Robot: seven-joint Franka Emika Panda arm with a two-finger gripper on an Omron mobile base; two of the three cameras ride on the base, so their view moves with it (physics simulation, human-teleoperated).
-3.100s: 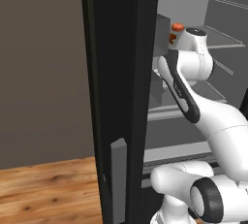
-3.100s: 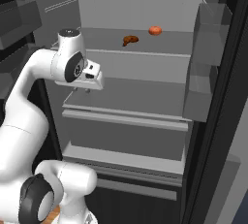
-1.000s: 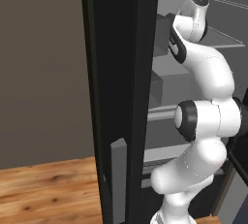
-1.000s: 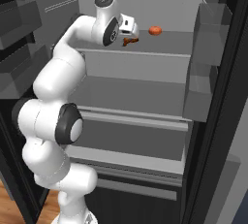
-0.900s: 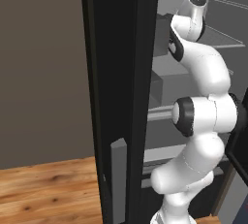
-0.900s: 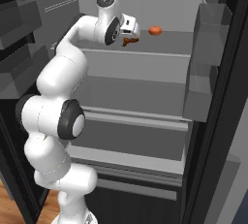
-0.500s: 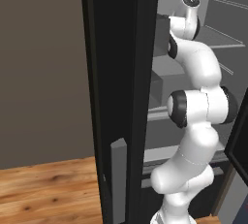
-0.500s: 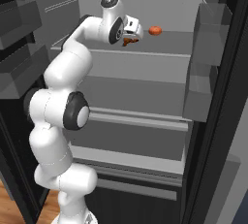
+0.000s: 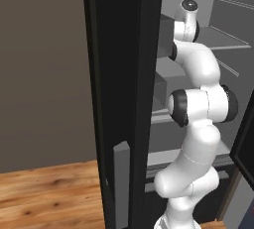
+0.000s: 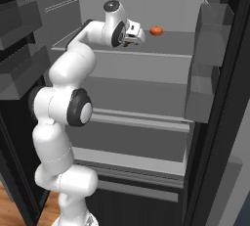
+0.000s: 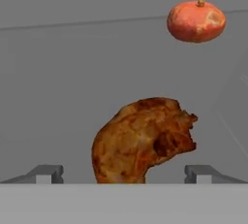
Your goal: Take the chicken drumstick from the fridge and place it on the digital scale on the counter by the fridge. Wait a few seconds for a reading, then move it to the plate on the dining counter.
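The chicken drumstick [image 11: 143,140] is a glossy reddish-brown lump lying on the upper pale grey shelf [image 10: 168,44] of the open fridge [image 9: 124,74]. In the hand view it sits low and centred, right in front of my gripper [image 11: 125,174]. The gripper is open, with one dark fingertip [image 11: 46,173] to the left of the meat and the other to its right, neither touching it. In the right base view my hand [image 10: 131,32] hovers over the shelf and hides most of the drumstick [image 10: 128,43].
A round orange-red fruit [image 11: 196,20] lies on the same shelf behind and to the right of the drumstick [image 10: 156,31]. Translucent door bins [image 10: 207,73] stand at the right. The black fridge door with its grey handle [image 9: 121,183] stands close on my left.
My arm has stretched up and forward along the upper shelf, bringing the hand from short of the drumstick to right over it. The gripper has stayed open.
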